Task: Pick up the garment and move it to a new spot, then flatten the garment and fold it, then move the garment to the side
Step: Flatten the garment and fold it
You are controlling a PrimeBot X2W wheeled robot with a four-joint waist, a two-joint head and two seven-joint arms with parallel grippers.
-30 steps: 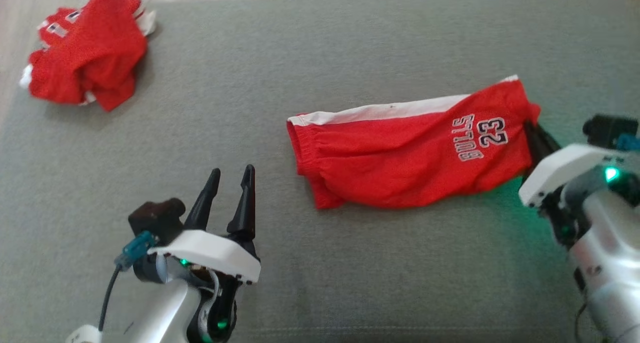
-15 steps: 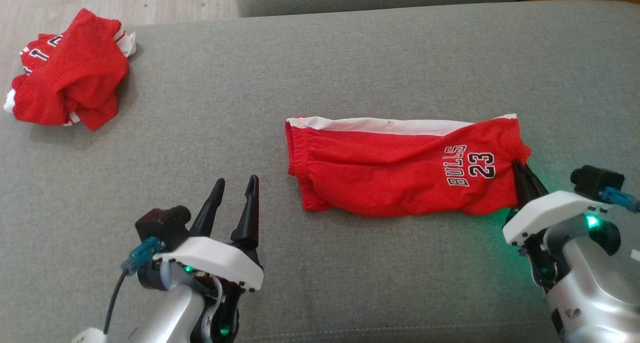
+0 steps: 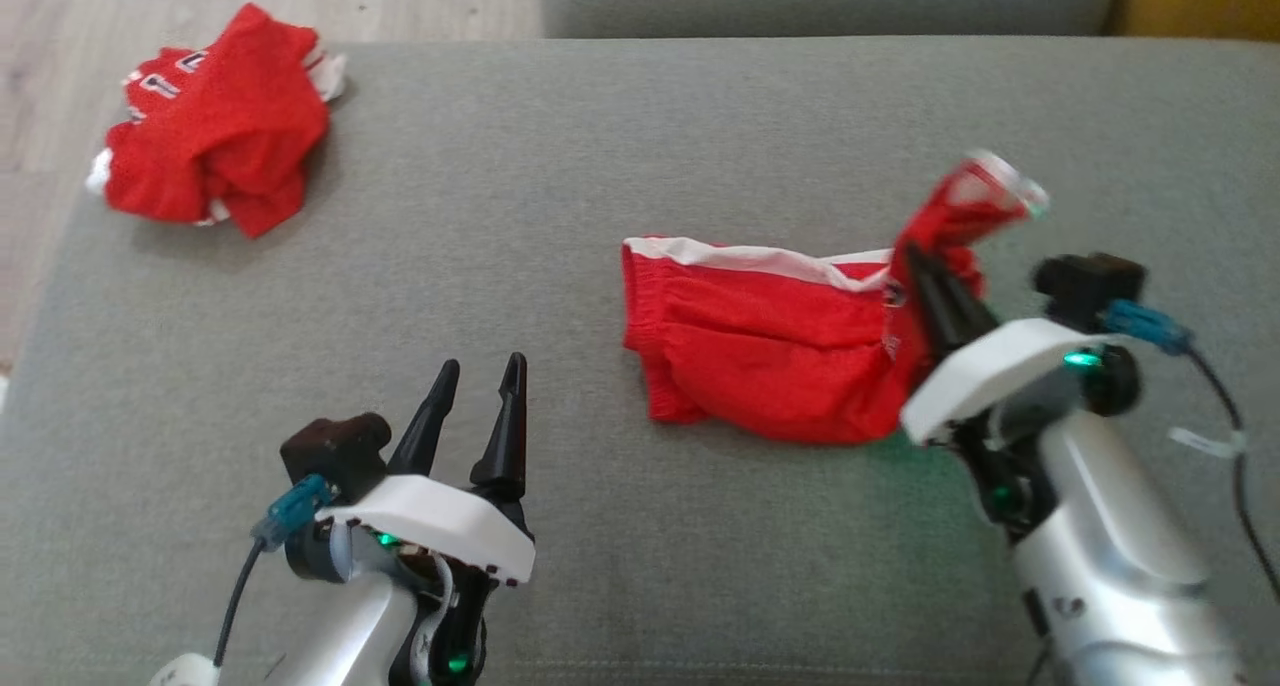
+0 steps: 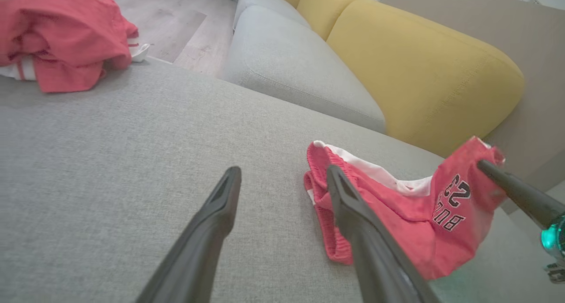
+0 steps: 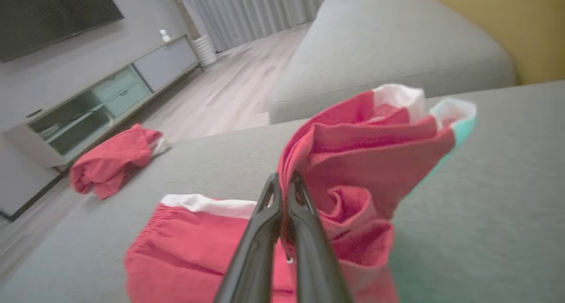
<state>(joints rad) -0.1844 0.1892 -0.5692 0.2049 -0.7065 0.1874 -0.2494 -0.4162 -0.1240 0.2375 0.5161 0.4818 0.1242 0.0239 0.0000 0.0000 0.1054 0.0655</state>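
Where the right gripper is clamped on one leg end of the shorts, that end is held lifted off the grey cushion and curled upward. The elastic waistband end is seen lying on the cushion, right of centre in the head view. A white stripe is seen along the far edge of the shorts. In the right wrist view, the closed gripper is shown with red cloth bunched between and above its tips. In the left wrist view, the printed lettering is carried on the raised part. The left gripper is held spread and empty above the near left part of the cushion, apart from the shorts. A second garment, also red, is left crumpled at the far left corner, beside the wooden floor. A yellow backrest is seen beyond the cushion in the left wrist view.
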